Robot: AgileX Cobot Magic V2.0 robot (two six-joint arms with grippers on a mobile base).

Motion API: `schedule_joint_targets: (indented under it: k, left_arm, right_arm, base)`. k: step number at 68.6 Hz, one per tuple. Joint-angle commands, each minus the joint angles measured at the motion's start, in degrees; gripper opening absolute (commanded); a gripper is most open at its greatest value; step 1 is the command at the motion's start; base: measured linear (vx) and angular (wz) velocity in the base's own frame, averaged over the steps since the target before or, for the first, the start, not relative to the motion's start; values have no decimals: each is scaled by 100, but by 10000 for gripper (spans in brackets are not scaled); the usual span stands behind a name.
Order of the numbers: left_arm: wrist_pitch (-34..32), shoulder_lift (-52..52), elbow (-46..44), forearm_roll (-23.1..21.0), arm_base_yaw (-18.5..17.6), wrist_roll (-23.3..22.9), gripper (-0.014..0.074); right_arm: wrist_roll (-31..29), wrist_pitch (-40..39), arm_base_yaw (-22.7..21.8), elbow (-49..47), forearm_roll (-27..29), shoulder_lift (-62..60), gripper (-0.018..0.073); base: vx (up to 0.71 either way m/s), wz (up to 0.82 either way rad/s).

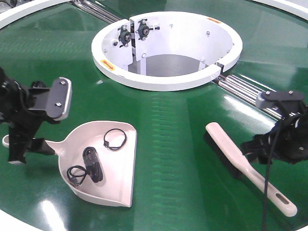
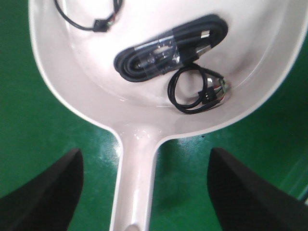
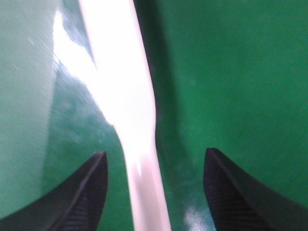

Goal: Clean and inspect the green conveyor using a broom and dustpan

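The beige-pink dustpan lies on the green conveyor at the front left, handle pointing left. Its scoop holds a bundled black cable and two small black wire loops. My left gripper is open and straddles the handle just behind the scoop, with green belt showing on both sides. The broom lies at the front right, black bristles down. My right gripper is open, its fingers on either side of the broom handle without touching it.
The white ring-shaped housing stands at the centre back. Steel rollers run from it toward the right, close behind my right arm. The conveyor's white rim curves along the far left.
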Motion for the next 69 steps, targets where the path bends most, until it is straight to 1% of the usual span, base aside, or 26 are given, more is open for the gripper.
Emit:
schedule_joint_targets:
  k: [1, 2, 3, 6, 7, 10, 13, 20, 22, 25, 28, 32, 36, 40, 45, 51, 57, 61, 64, 69]
  left_arm:
    - [101, -698, -155, -517, -50, -426, 514]
    - [130, -777, -155, -597, -50, -627, 514]
    - [141, -860, -155, -638, -56, -695, 514]
    - [148, -1123, -155, -974, -56, -1129, 514]
    - [115, -1212, -155, -1056, -56, -1342, 514]
    - [-17, -1545, -155, -1236, -56, -1689, 514]
    - [-244, -1780, -155, -1349, -56, -1921, 512]
    - [-934, -2483, -155, -1403, -56, -2153, 512]
    - [-1074, -2706, -155, -1403, -56, -2286, 512]
    - [-1258, -2961, -155, -1403, -56, -2602, 512]
    - [-1416, -3254, -136, -1403, -61, -3079, 512]
    - [-1760, -3658, -11, -1342, -106, -3463, 512]
    - [-2120, -4019, 248, -1347, -131, -3748, 512]
    - [-2461, -4376, 665, -1353, -191, -3971, 512]
    - [-3059, -4777, 1382, -1355, -316, -4060, 512]
    - [-4134, -5201, 2592, -1408, -444, -4054, 512]
    - [-5227, -5574, 3802, -1420, -456, -4068, 512]
    - [-6019, -5804, 4585, -1589, -456, -4196, 512]
    - [-6498, -5966, 5018, -1901, -456, -4383, 508]
    - [-6940, -6189, 5502, -2269, -456, -4624, 482]
  right_arm:
    - [-107, -430, -27, -141, -23, -632, 426]
    - [-125, -482, -27, -141, -23, -713, 425]
    - [-169, -558, -27, -141, -23, -793, 424]
    - [-274, -711, -27, -141, -23, -1041, 424]
    - [-317, -778, -27, -141, -23, -1127, 424]
    - [-385, -998, -27, -141, -23, -1416, 424]
    - [-380, -1168, -27, -141, -10, -1660, 424]
    - [-380, -1374, -27, -141, -12, -2198, 424]
    - [-380, -1386, -27, -141, -12, -2370, 424]
    - [-380, -1386, -27, -141, -12, -2563, 424]
    - [-380, -1414, -27, -67, -12, -2772, 424]
    - [-365, -1678, -27, 188, -4, -3070, 424]
    - [-267, -2065, -27, 623, -4, -3439, 424]
    - [-225, -2415, -27, 1050, 10, -3865, 424]
    - [-229, -2938, -11, 1597, 32, -4459, 424]
    - [-354, -3648, 168, 2238, -7, -5250, 424]
    - [-413, -4360, 425, 2870, -62, -6006, 424]
    - [-421, -4716, 488, 3217, -57, -6345, 424]
    - [-414, -4875, 482, 3451, 14, -6494, 424]
    - [-420, -5082, 482, 3771, 29, -6553, 424]
  base:
    - [0, 0]
    - [0, 0]
    - [0, 0]
    - [0, 0]
    - [0, 0]
    - [0, 0]
    - [0, 0]
    - [0, 0]
    - [0, 0]
    - [0, 0]
    - [0, 0]
    - [0, 0]
    - [0, 0]
    - [0, 0]
    - [0, 0]
    - [0, 0]
    - [0, 0]
    - [0, 0]
    - [0, 0]
    - [0, 0]
